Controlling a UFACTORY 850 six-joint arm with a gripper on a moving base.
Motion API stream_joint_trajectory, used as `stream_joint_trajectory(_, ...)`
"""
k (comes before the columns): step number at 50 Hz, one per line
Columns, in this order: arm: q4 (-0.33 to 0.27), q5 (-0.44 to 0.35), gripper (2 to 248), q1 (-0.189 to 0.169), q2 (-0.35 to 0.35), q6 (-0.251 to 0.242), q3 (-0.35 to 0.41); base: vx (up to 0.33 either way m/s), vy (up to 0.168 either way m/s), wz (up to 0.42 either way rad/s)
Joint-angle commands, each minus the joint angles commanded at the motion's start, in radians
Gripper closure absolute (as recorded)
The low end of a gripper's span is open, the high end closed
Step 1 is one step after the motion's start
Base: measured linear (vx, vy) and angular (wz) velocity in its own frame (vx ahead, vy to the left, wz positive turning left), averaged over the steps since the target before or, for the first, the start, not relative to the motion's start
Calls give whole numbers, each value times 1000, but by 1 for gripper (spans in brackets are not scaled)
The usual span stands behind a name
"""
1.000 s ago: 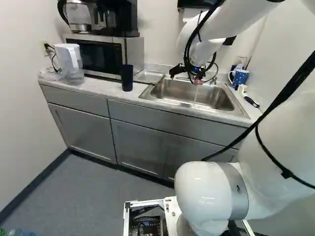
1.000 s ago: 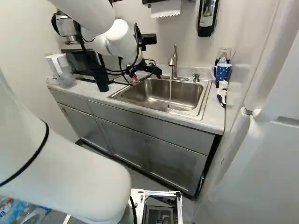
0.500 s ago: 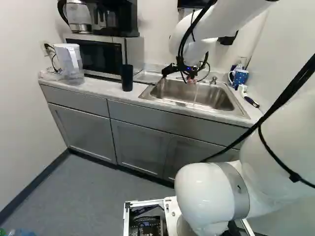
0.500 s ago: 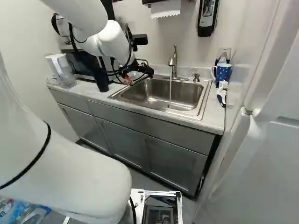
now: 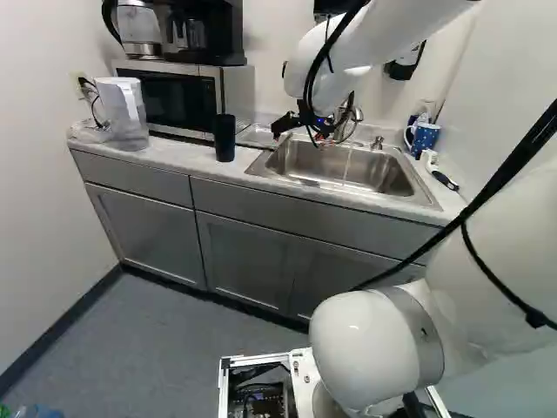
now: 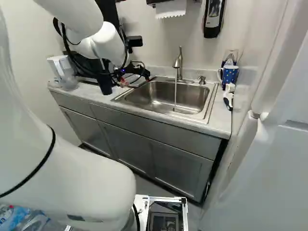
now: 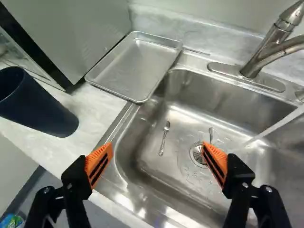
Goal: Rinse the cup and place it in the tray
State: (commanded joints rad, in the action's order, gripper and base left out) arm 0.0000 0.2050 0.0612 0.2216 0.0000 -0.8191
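My gripper is over the left end of the sink, seen in the left base view. In the wrist view the gripper has its orange pads wide apart, nothing between them, above the sink basin. The dark blue cup stands on the counter beside the sink, off to one side of the fingers; the left base view also has this cup upright, clear of the gripper. The metal tray lies bare between the microwave and the sink.
Water runs from the faucet into the sink. Two spoons lie in the basin, one on its floor. Beside the cup is the microwave; a pitcher stands farther left. A blue mug and brush sit right of the sink.
The arm has swung left over the sink toward the cup and tray side, its gripper staying open. The base, cup and tray have not moved.
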Motion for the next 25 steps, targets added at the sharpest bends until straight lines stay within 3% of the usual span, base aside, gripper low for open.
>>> stream_joint_trajectory(25,0,0,3,90,-16,0,-14,0,0,0)
